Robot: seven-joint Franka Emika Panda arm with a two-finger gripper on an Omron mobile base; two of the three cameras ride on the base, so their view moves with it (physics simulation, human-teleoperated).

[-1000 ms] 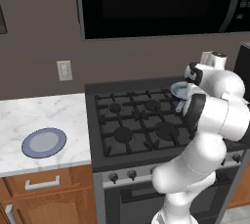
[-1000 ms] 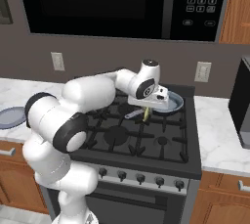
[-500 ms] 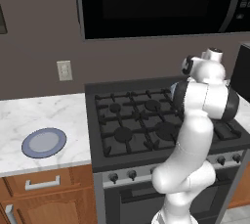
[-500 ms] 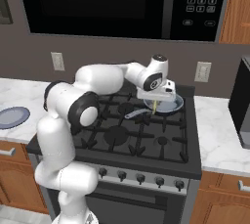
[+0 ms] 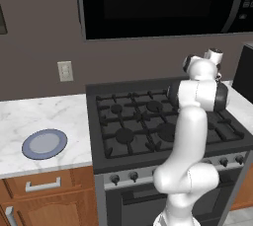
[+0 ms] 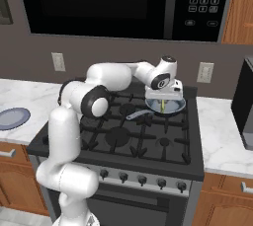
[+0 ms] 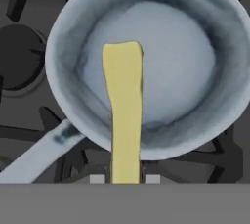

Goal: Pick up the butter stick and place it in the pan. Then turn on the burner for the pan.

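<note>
The claw [image 6: 162, 102] pinches the butter [image 7: 124, 110], which hangs over the pan [image 7: 195, 130] at picture middle, maybe not touching. Before, the claw was further left.

The white Franka arm with dark joints [image 6: 94, 99] reaches up from its base, bends at the elbow and stretches forward, wrist turned so the hand points straight down. Its 2-finger gripper [image 6: 162, 102] hangs below the wrist, jaws pinched tight on the thin yellowish-olive butter stick [image 7: 124, 110]; the fingertips themselves seem mostly hidden.
</note>
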